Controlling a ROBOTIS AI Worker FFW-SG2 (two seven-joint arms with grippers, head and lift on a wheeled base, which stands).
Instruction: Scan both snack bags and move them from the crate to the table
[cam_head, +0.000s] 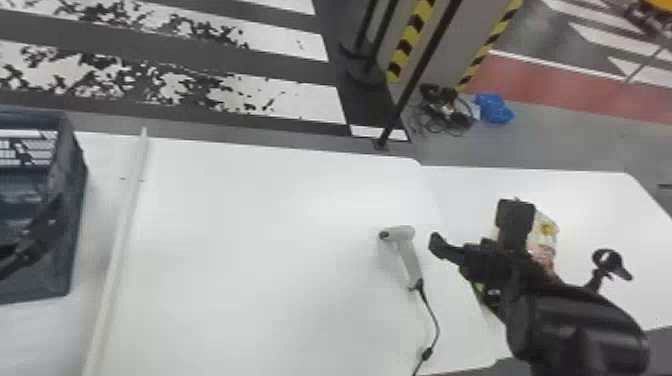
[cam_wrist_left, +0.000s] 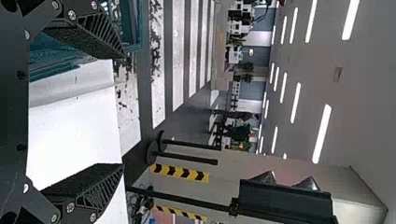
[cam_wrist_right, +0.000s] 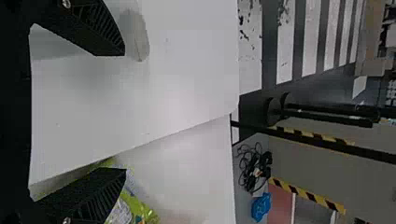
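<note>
Much room on the table (cam_head: 250, 225) between crate (cam_head: 75, 215) edge and scanner (cam_head: 409, 261)

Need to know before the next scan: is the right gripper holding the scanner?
No, the scanner lies on the white table, clear of the right gripper.
</note>
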